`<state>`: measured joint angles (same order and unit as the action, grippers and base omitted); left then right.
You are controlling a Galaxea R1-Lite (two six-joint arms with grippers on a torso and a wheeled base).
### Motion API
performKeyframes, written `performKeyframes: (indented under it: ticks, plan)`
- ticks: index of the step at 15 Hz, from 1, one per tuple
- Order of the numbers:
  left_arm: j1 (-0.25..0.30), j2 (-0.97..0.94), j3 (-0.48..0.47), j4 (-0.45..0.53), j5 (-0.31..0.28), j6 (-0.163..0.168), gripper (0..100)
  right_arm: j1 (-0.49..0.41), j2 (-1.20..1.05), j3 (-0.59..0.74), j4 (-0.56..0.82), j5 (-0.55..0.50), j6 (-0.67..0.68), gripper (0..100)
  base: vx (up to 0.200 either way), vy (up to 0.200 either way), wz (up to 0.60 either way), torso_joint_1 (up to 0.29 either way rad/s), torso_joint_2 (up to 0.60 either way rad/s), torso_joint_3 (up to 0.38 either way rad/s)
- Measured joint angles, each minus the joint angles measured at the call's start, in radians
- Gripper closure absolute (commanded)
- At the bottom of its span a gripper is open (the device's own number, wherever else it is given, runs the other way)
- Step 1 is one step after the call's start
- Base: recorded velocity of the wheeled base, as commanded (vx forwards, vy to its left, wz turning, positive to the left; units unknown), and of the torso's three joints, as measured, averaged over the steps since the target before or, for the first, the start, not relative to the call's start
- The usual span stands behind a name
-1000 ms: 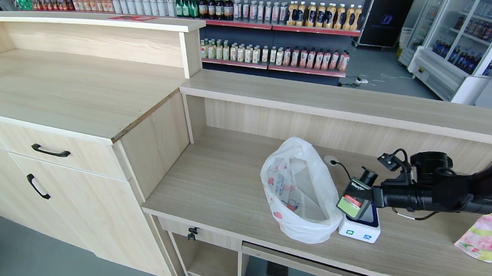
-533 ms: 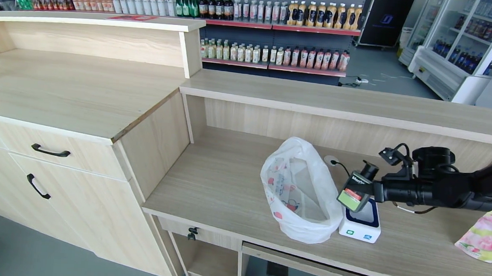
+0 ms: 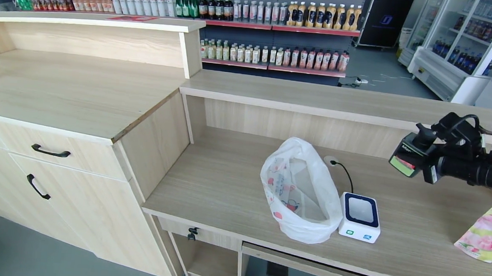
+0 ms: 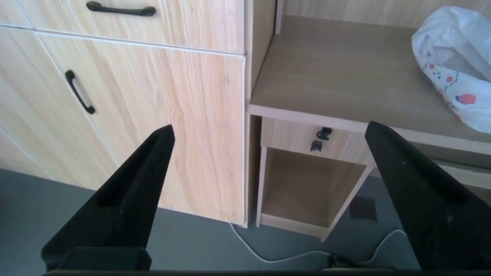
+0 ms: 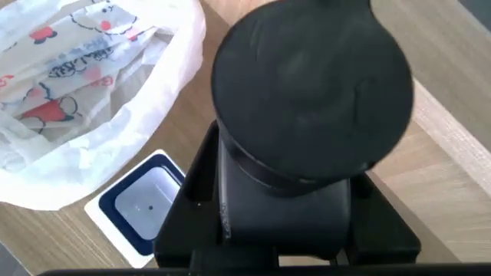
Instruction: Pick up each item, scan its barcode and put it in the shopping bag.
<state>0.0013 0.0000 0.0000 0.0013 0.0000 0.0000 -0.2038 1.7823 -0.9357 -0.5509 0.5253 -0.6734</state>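
Our right gripper [image 3: 425, 167] clamps a dark bottle [image 3: 403, 159]. The scanner [image 3: 360, 215] and shopping bag [image 3: 298, 192] sit below it, leftward. The head view shows the label, the wrist view the round cap [image 5: 311, 92]. Our left gripper [image 4: 270, 132] gapes wide.

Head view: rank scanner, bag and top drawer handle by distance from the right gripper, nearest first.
1. Scanner, on the counter, down-left of the right gripper holding a bottle.
2. Bag, beside the scanner, further left.
3. Top drawer handle, far-left cabinet.
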Motion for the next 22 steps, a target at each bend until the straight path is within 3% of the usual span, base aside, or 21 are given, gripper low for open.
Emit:
performKeyframes:
  ticks: [2, 5, 14, 22]
  plan:
    - [0.0, 0.0, 0.0, 0.0, 0.0, 0.0, 0, 0.005, -0.032, 0.005, -0.072, -0.017, 0.007, 100, 0.0, 0.0, 0.6, 0.005, 0.0, 0.005]
    - [0.001, 0.0, 0.0, 0.0, 0.0, 0.0, 0, 0.086, 0.006, -0.033, -0.186, -0.039, 0.123, 100, 0.0, 0.0, 0.0, 0.0, 0.0, 0.0]
    - [0.0, 0.0, 0.0, 0.0, 0.0, 0.0, 0, 0.232, 0.399, -0.26, -0.206, -0.045, 0.254, 100, 0.0, 0.0, 0.0, 0.0, 0.0, 0.0]
    - [0.0, 0.0, 0.0, 0.0, 0.0, 0.0, 0, 0.248, 0.611, -0.39, -0.205, -0.042, 0.253, 100, 0.0, 0.0, 0.0, 0.0, 0.0, 0.0]
